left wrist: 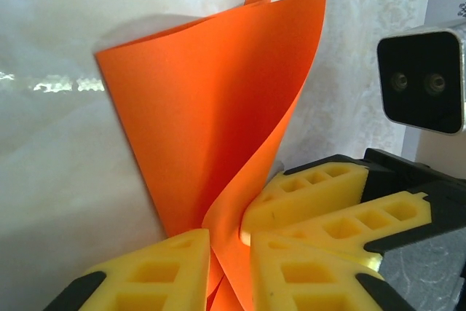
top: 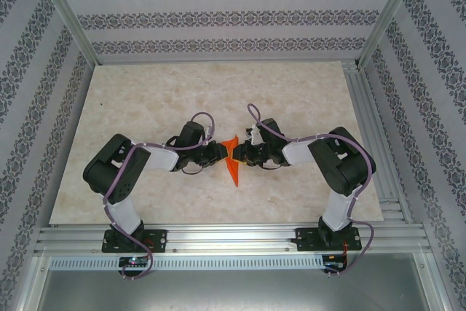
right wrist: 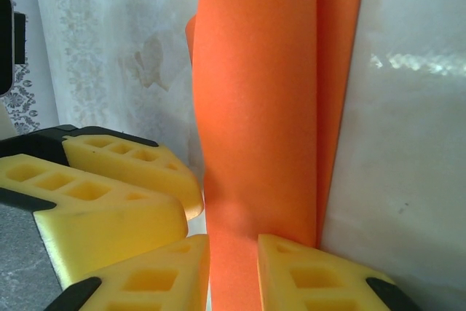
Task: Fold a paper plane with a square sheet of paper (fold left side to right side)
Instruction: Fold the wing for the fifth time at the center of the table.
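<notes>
and here we are at the dead centre of the overhead frame, both arms nose to nose over the counter point(top: 145, 92). the orange sheet point(top: 233, 159) sits between them, a creased pointed wedge rather than a flat square, its tip pointing toward the bottom of the frame. the left tool point(top: 220, 154) reaches in from the left, the right tool point(top: 245, 154) from the right, tips almost meeting.

down to the left wrist view: the yellow pads point(left wrist: 164, 274) at the bottom edge stand narrow with the paper's lower end running between them, so that tool is part open around the sheet. above them the paper fans up and curls, one flap bowing toward the upper right. the other tool's pads crowd in at the lower right, just beside.

right wrist view, same story: pads at the bottom of the frame, a narrow gap, orange running straight through it and up the middle. that one is part open around the sheet too.

my read: this is the left-over-right fold in hand, flaps loose, no sharp crease set. whether the tip touches the counter, i cannot tell.

the next move, as i judge it, calls for swinging the left flap across onto the right one, matching the edges, then laying it flat on the counter and pressing along the fold. the risk is thin paper buckling if the two tools pull unevenly.
</notes>
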{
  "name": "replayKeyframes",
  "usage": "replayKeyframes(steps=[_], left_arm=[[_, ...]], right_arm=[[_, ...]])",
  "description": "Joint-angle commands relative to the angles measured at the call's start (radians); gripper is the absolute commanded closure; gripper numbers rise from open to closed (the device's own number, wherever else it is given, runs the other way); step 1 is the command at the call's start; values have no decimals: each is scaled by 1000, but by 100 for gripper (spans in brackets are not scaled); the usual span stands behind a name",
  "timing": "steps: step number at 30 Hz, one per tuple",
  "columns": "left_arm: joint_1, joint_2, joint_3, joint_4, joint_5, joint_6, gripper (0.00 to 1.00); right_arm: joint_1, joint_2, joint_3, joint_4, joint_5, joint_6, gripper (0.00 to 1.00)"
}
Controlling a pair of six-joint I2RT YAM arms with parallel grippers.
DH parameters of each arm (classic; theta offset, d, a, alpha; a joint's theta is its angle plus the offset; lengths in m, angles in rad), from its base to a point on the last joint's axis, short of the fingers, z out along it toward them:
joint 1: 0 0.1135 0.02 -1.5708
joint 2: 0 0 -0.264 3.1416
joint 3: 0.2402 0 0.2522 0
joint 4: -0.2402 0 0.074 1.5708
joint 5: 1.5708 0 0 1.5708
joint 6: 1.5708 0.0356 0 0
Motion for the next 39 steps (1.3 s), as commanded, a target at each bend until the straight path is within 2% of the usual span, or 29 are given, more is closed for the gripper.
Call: replayKeyframes(steps=[1, 24, 34, 39], left_arm=[[12, -5, 20, -19, -9, 38, 75], [13, 26, 48, -46, -11, 46, 76], [13, -26, 58, -156, -68, 96, 69], [13, -7, 64, -123, -46, 83, 70]], right_arm=[[11, 12, 13, -14, 17, -16, 75], [14, 19, 21, -18, 11, -18, 75], [15, 19, 18, -20, 11, -18, 75], [15, 22, 19, -18, 11, -18, 75]])
